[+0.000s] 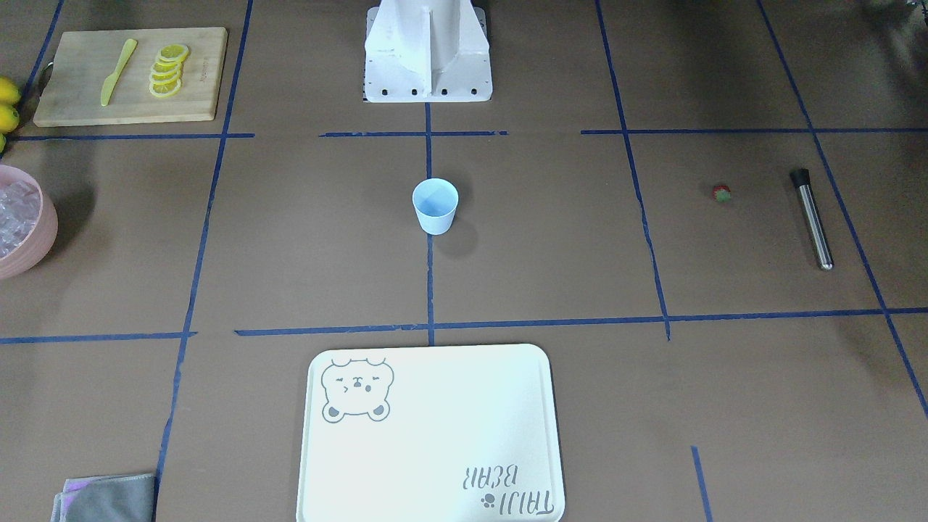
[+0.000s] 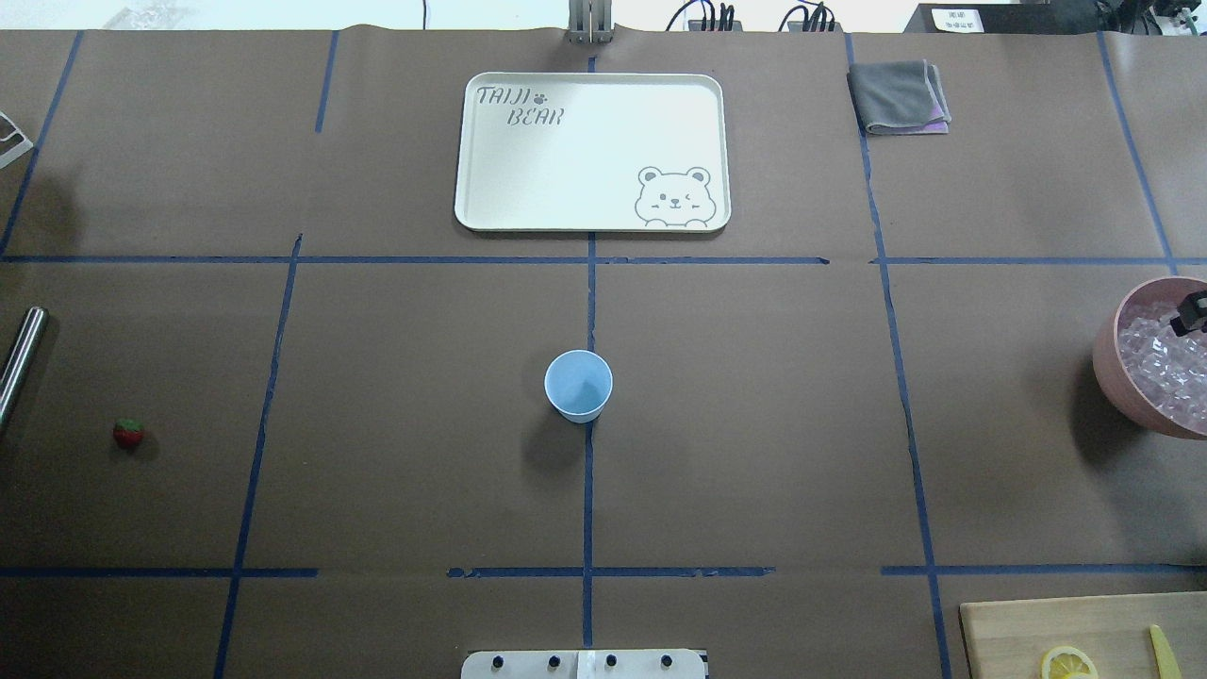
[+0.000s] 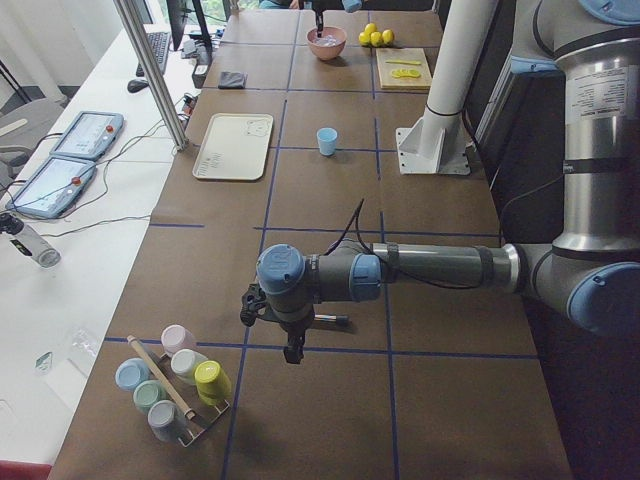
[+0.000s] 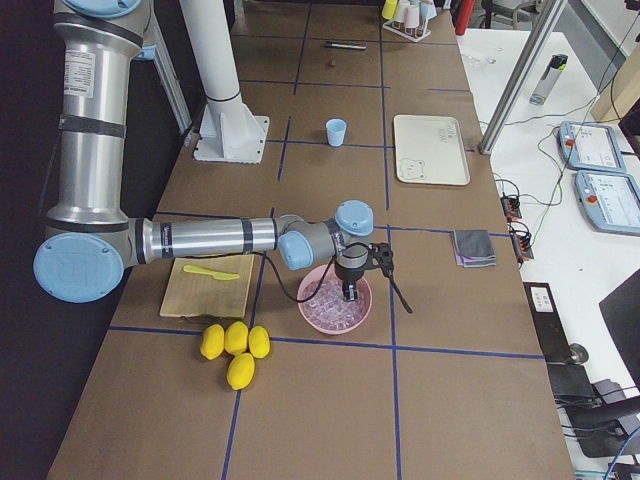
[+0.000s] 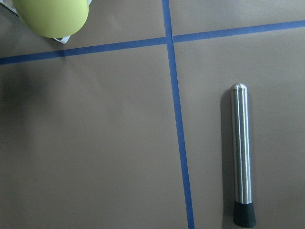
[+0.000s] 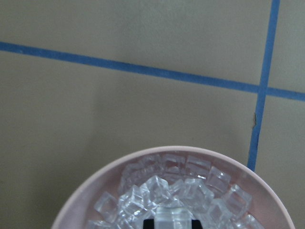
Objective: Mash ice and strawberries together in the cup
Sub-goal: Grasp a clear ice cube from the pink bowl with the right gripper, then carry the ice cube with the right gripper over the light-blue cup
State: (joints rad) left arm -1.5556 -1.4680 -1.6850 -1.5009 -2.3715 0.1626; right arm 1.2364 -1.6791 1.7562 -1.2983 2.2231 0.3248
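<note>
Right end effector grips ice; left end effector unclear; tray reads TAIJI BEAR.

Odds and ends on the taped brown worktop
A pale tray printed with a bear lies flat midway along one long edge, with a folded grey cloth well off to one side. A wooden cutting board carries overlapping lemon slices with a yellow knife beside them. Whole lemons lie near a pink bowl. A steel rod with a black tip lies flat at the other end, near racked coloured tumblers.
</note>
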